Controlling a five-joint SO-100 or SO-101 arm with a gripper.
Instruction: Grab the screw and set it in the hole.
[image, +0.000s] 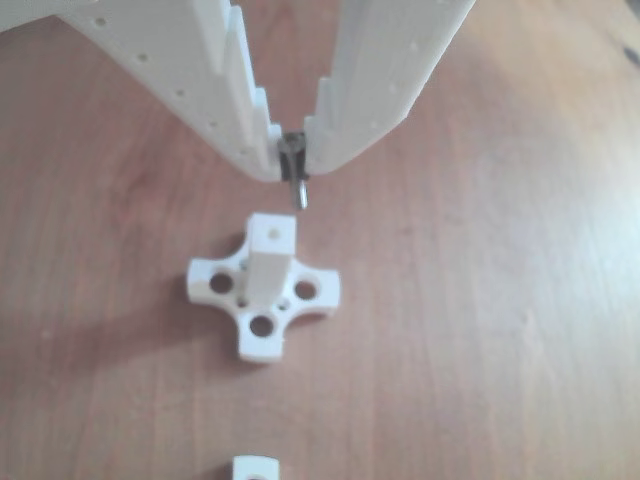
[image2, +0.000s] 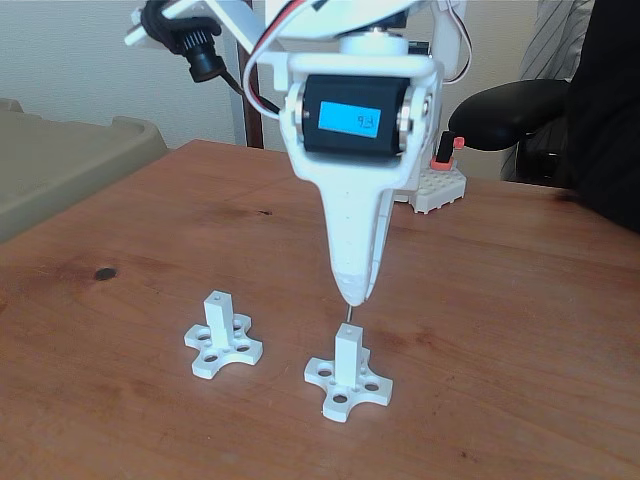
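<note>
- Screw (image: 296, 178): pinched upright between closed gripper (image: 293, 160) tips; tip just above post
- Hole (image: 275, 233): atop near post (image2: 347, 352); unfilled
- Second post (image2: 219, 315): apart, on table (image2: 520, 300)

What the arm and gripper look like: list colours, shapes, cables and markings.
The gripper has two white plastic fingers with stepped inner edges and small round holes, tapering to narrow tips. In the fixed view, the white arm carries a black servo with a blue label; red, white and black cables loop above, beside a black camera.
</note>
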